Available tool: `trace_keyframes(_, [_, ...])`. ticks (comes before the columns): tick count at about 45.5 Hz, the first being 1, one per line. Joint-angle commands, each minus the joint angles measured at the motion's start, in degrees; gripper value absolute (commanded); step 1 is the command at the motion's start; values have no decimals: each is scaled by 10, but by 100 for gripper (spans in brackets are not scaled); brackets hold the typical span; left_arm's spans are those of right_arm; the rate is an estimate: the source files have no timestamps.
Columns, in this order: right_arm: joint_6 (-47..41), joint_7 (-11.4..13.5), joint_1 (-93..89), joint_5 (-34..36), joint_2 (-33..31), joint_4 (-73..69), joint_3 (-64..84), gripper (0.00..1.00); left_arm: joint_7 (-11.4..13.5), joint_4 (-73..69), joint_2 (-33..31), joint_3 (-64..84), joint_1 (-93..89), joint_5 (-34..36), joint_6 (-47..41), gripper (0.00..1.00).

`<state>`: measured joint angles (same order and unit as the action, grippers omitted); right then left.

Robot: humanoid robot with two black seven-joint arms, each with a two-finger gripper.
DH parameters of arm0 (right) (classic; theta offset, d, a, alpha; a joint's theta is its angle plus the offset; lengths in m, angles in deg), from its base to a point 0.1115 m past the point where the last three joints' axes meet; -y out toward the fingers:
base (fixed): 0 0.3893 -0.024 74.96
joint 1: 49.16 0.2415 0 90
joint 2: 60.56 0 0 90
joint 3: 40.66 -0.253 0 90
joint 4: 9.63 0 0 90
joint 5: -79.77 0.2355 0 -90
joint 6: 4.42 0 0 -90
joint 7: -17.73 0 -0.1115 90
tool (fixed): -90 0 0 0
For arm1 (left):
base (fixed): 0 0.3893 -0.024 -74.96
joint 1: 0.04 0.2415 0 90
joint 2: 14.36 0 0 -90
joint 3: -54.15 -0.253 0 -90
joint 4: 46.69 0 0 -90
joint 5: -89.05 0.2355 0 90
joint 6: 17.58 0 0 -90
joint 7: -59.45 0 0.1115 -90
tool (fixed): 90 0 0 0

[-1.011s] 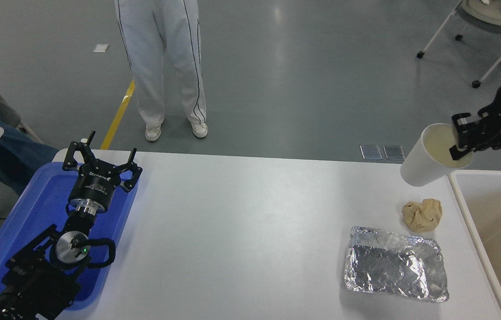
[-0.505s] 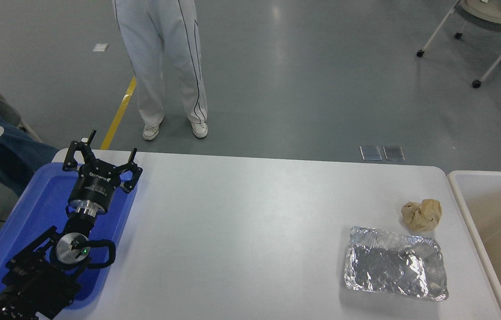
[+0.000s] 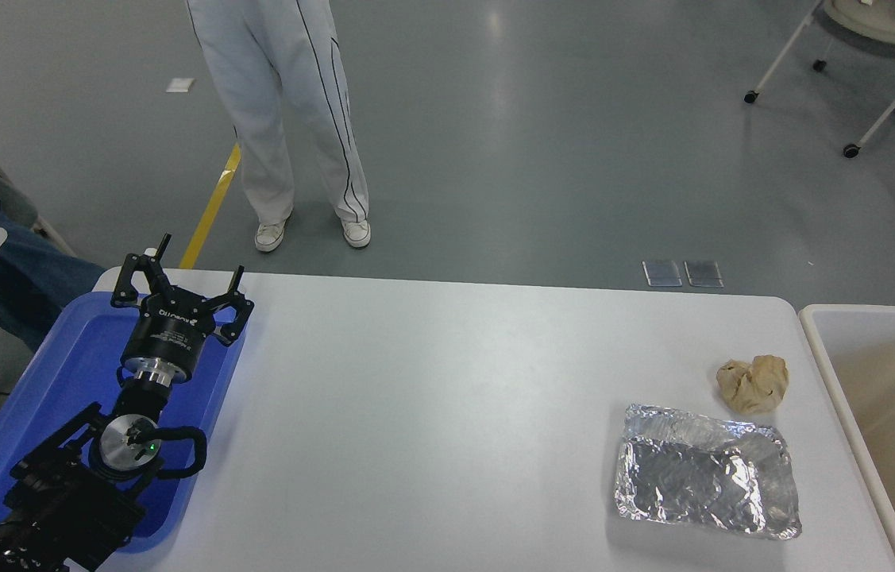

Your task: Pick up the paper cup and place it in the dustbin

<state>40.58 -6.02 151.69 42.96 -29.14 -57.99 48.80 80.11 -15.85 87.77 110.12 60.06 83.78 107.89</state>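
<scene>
While parked over the blue tray (image 3: pixel 42 381), the left gripper (image 3: pixel 177 280) is seen with fingers spread; far to its right, the dustbin (image 3: pixel 828 349) is seen past the table (image 3: pixel 431 413).

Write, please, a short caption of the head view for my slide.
Left claw parked open over the blue tray; paper ball and foil tray lie beside the dustbin.

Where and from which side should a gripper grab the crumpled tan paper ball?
Grip the crumpled tan paper ball across its lumpy middle, from straight above. It lies free on the white table, apart from the foil tray in front of it and the dustbin on its right. It has no handle or flat face, so probably pinch left to right, where the gaps look widest.
</scene>
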Motion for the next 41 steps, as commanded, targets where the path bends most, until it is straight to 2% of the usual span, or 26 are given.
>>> trace_keyframes(1, [0,0,-248,-1,-7,126,-223,0,0,0,0,0,-1,0,0,100])
trace_keyframes(12, [0,0,-419,-1,2,233,-358,0,0,0,0,0,0,0,0,100])
trace_keyframes(18, [0,0,-469,2,35,272,-394,0,0,0,0,0,0,0,0,100])
trace_keyframes(28, [3,2,-573,69,48,332,-458,0,0,0,0,0,0,0,0,100])
trace_keyframes(37, [75,12,-636,114,99,404,-480,0,0,0,0,0,-1,0,0,100])
trace_keyframes(41, [121,26,-662,147,109,419,-489,0,0,0,0,0,0,0,0,100])
